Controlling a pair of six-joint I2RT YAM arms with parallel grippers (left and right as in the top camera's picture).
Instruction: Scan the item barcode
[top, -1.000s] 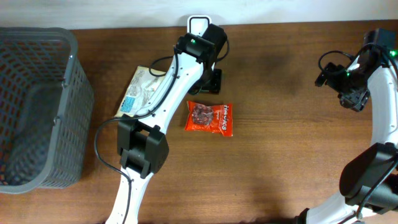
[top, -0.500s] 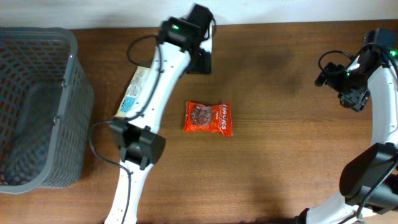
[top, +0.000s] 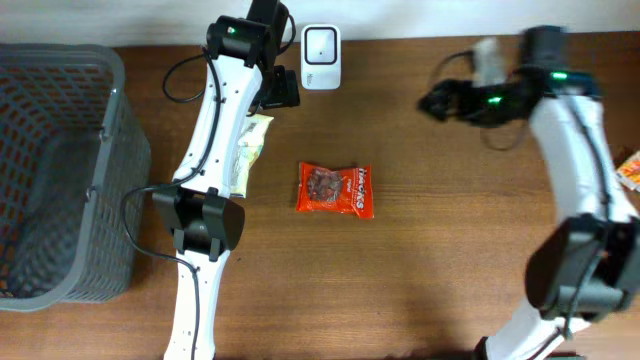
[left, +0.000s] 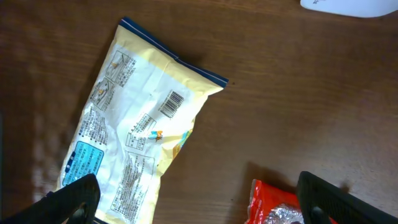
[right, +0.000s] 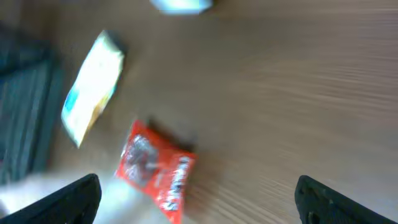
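A yellow-and-white packet (left: 137, 137) lies flat on the table with its barcode (left: 173, 102) facing up; from overhead the packet (top: 250, 150) is partly hidden under my left arm. A red snack packet (top: 337, 188) lies mid-table, its corner (left: 273, 205) showing in the left wrist view. The white scanner (top: 320, 45) stands at the back edge. My left gripper (top: 282, 88) hangs open and empty above the packet's top end, just left of the scanner. My right gripper (top: 440, 100) is open and empty over the table right of the scanner; its view is blurred, showing the red packet (right: 155, 171) and the yellow packet (right: 93, 87).
A grey mesh basket (top: 60, 170) fills the left end of the table. An orange-and-white item (top: 630, 170) lies at the right edge. Bare brown wood spreads between the red packet and my right arm.
My left gripper has opened wide and swung left, away from in front of the scanner. My right arm has swept left from the far right edge toward the table's middle.
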